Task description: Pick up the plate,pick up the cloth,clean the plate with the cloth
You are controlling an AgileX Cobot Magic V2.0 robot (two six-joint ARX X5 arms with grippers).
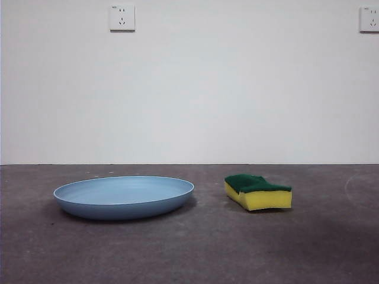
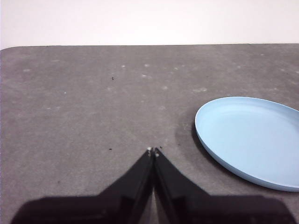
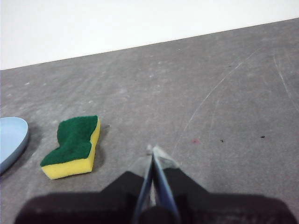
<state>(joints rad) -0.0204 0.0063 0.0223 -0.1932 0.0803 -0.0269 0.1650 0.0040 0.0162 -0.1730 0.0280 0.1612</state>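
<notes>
Plate (image 1: 124, 197) flat on the table (image 1: 189, 248) mid-depth, sponge (image 1: 258, 192) near it, apart, green face up; left gripper (image 2: 153, 150) and right gripper (image 3: 153, 150) both clenched on nothing, clear of both items; advice: open left jaws, pinch the plate's near rim.

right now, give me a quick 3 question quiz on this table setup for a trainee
1. True or false: the cloth lies inside the plate.
2. Which face of the cloth points up? A) yellow foam B) dark green scouring layer C) cannot tell
3. Fill in: the left gripper and the right gripper both have their jaws ____ and hold nothing.

Key:
1. False. It lies on the table, apart from the plate.
2. B
3. shut
</notes>
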